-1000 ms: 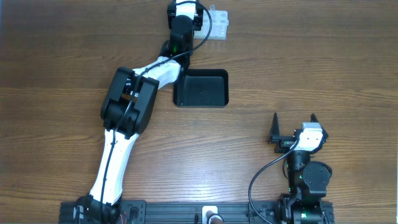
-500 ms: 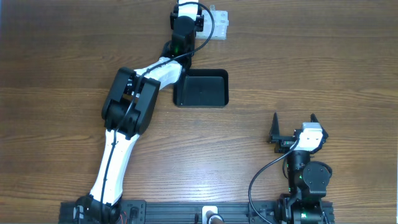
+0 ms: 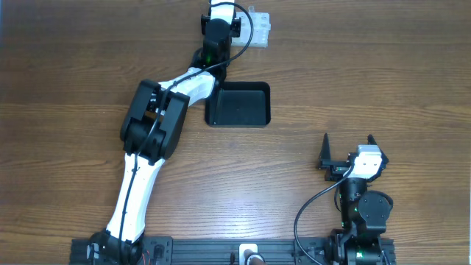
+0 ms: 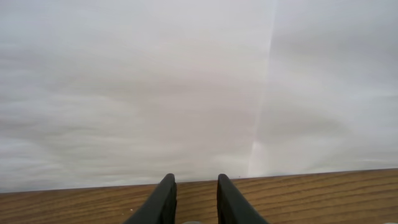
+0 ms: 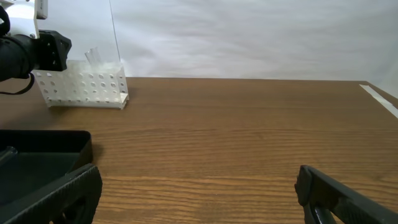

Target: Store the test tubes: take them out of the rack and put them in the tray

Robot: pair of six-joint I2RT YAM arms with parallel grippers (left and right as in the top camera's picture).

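- my left claw (image 4: 194, 180) hung at the table's far edge, beside the clear rack (image 3: 259, 31); i could not tell its grip.
- my right claw (image 3: 348, 141) waited near right, wide open, empty.
- the black tray (image 3: 266, 103) lay just nearer than the rack.

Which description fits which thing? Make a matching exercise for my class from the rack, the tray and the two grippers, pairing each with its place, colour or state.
Things:
1 rack
2 tray
3 left gripper
4 right gripper

Descriptions:
a open, at the near side of the table
b black, mid-table
c beside the rack
d clear, at the table's far edge

Pairs: 1-d; 2-b; 3-c; 4-a
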